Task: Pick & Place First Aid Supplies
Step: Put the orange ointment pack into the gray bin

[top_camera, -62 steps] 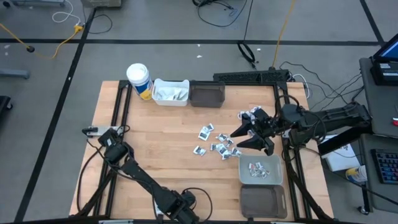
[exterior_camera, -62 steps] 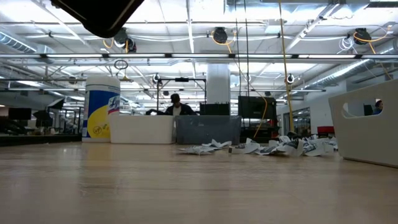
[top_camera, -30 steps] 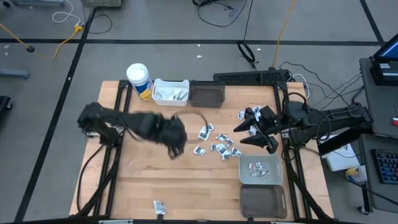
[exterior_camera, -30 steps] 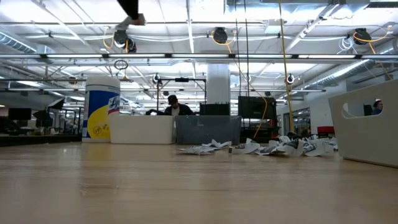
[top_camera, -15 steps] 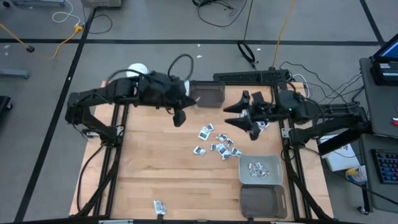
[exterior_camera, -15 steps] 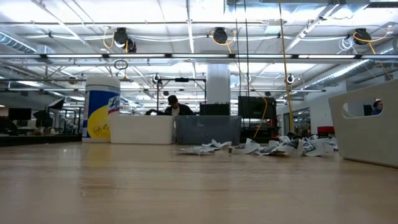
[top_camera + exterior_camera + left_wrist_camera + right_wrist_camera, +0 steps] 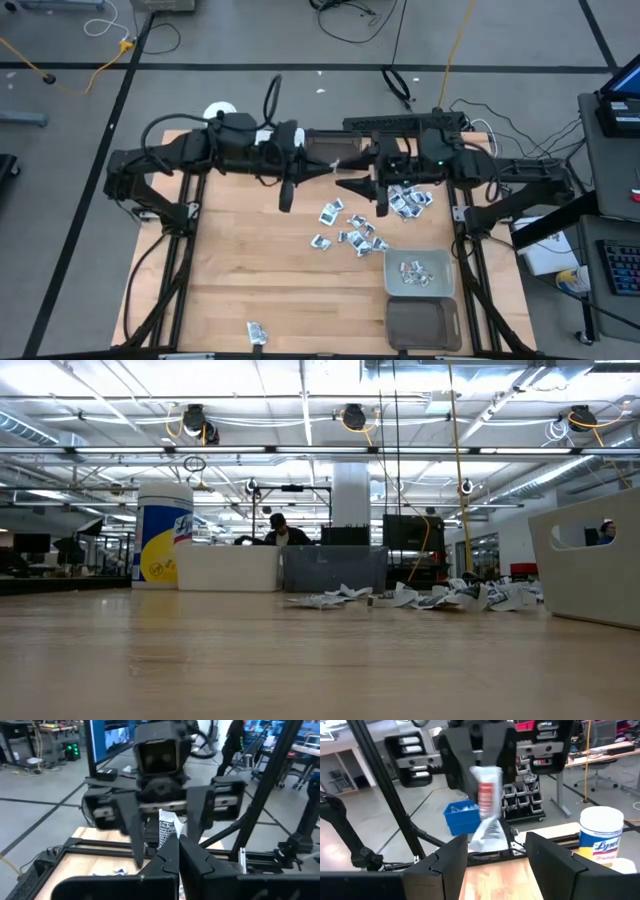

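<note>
Pinching one flat crinkly white sachet (image 7: 167,831), the left hand (image 7: 178,842); facing it, fingers spread, the right hand (image 7: 350,185).

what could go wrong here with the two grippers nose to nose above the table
1. The left gripper pinches the packet by one end only, so it may slip and drop.
2. The right gripper is open and facing it closely; a slight misalignment might make the fingers collide.
3. A dropped packet may land among the loose packets, not in a bin.
</note>
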You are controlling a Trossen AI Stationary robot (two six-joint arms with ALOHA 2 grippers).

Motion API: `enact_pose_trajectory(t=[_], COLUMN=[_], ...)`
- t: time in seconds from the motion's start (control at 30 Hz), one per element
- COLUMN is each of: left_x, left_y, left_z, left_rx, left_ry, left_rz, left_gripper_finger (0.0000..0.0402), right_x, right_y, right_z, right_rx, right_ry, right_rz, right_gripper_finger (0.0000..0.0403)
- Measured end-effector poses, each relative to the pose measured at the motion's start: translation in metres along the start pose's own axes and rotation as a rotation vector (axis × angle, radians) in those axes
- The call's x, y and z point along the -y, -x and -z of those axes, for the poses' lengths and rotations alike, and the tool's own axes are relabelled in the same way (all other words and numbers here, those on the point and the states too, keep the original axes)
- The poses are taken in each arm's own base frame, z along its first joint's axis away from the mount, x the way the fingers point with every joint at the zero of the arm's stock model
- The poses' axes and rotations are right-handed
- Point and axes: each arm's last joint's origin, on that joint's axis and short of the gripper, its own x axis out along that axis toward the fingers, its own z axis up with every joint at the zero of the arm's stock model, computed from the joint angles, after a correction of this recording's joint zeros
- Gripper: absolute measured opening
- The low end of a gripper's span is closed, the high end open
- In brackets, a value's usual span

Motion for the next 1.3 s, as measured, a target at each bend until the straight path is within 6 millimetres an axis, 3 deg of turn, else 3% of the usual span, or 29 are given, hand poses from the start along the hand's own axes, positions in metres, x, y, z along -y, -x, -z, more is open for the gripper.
enact_pose_trajectory(t=[0.27, 0.53, 0.73, 0.87, 1.07, 1.3], left_x=[0.007, 0.009, 0.011, 0.012, 0.016, 0.017], left_y=[0.0, 0.0, 0.0, 0.0, 0.0, 0.019], left_z=[0.003, 0.004, 0.004, 0.002, 0.002, -0.006], left_rx=[-0.024, -0.034, -0.024, -0.009, -0.007, 0.004], left_ry=[-0.008, 0.0, 0.006, 0.007, 0.027, 0.056], left_rz=[-0.01, -0.02, -0.015, -0.006, 0.05, 0.07], left_gripper_finger=[0.0, 0.0, 0.0, 0.0005, 0.0058, 0.0175], right_x=[-0.001, -0.009, -0.011, -0.011, -0.012, -0.014], right_y=[-0.013, -0.009, -0.01, -0.009, 0.003, 0.047], right_z=[0.008, 0.003, 0.004, 0.003, 0.0, -0.003], right_rx=[-0.016, 0.022, 0.018, 0.024, 0.003, -0.105], right_ry=[-0.038, -0.037, -0.066, -0.08, -0.088, -0.11], right_rz=[-0.008, -0.042, -0.048, -0.05, -0.03, 0.026], right_gripper_finger=[0.0177, 0.0104, 0.0016, 0.0006, 0.0002, 0.0001])
